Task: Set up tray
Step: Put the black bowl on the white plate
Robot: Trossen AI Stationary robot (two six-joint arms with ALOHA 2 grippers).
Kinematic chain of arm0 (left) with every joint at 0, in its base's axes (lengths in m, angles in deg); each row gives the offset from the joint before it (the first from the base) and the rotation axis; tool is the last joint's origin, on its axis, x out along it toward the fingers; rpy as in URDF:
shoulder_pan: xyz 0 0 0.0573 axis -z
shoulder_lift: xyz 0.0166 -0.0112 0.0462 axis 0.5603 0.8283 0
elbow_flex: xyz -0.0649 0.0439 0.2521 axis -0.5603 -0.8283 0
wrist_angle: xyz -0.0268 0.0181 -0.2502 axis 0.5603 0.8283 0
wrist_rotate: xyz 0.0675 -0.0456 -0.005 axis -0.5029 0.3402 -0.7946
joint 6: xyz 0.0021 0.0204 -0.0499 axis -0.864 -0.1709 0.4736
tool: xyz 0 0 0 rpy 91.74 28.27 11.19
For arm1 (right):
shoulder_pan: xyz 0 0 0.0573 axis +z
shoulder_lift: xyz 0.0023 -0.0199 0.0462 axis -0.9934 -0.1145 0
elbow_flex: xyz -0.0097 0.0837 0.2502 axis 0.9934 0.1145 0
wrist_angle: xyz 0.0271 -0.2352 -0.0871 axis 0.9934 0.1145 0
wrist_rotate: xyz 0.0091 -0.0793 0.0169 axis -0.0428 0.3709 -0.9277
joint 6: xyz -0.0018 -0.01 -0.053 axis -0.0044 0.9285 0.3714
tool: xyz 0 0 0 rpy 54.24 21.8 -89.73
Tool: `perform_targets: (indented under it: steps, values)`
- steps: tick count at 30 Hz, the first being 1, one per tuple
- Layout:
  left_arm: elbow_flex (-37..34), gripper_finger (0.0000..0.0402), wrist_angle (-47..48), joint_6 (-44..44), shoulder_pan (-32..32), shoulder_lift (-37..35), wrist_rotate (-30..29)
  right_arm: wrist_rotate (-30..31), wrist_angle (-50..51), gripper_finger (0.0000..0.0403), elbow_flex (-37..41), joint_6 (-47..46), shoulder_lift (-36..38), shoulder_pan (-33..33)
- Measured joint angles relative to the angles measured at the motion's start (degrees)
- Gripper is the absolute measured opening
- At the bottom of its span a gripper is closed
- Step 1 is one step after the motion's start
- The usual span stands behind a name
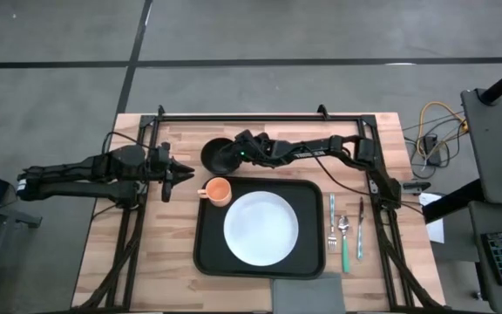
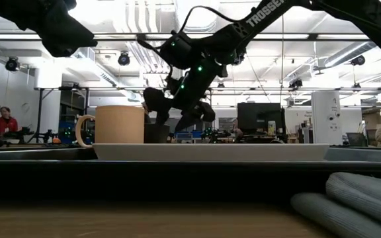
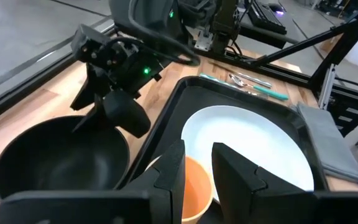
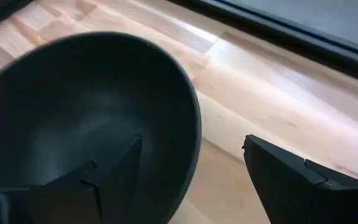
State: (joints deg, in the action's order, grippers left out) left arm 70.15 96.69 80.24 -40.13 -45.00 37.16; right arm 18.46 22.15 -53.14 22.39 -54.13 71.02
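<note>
Grey napkin (image 1: 308,292) lies nearest, overlapping the front rim of the tray (image 1: 206,253), mid-bench. Plate (image 1: 261,228) and orange cup (image 1: 219,190) are aboard; bowl (image 1: 226,155) and cutlery (image 1: 345,231) remain outside. Right gripper (image 4: 191,168) straddles the bowl rim, fingers wide; left gripper (image 1: 167,179) waits beside the cup, fingers narrow, empty.

my right arm hides the bowl (image 1: 219,155) at its 3 o'clock side; the napkin (image 1: 307,292) is cut off at 6 o'clock.
</note>
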Motion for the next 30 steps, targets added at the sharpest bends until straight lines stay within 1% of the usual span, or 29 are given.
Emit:
perform_targets:
  steps: [6,11,15,21,22,25,28,30]
  values:
    - [0.0,0.0061,0.01,0.01,0.0,0.0,0.02,-0.39,0.02,0.0249,-0.02,-0.11,-1.49,0.02]
    - [0.0,0.0061,-0.01,0.01,-0.02,0.0,0.02,-1.69,-0.04,0.0211,-0.07,-0.57,-2.11,0.01]
    - [0.0,0.0061,-0.01,0.01,0.01,0.0,0.02,-1.83,-0.02,0.0155,-0.07,-0.13,-2.25,0.0]
    - [0.0,0.0061,-0.01,0.01,-0.02,0.0,-0.01,-1.5,-0.27,0.0029,-1.15,3.53,-1.89,-0.09]
    - [0.0,0.0061,-0.01,0.01,-0.01,0.0,-0.01,-0.91,-0.28,0.0021,-1.38,4.14,-1.85,-0.09]
    - [0.0,0.0061,0.0,0.14,0.0,0.0,0.0,2.38,0.15,0.0012,-1.92,5.84,-1.2,-0.02]
    - [-0.01,0.0061,0.66,1.21,0.0,0.0,0.03,2.53,1.63,0.001,-2.59,7.24,0.4,-0.13]
    - [-0.02,0.0061,1.36,1.3,0.0,0.0,0.04,2.5,6.38,0.001,-3.89,7.86,2.21,-0.22]
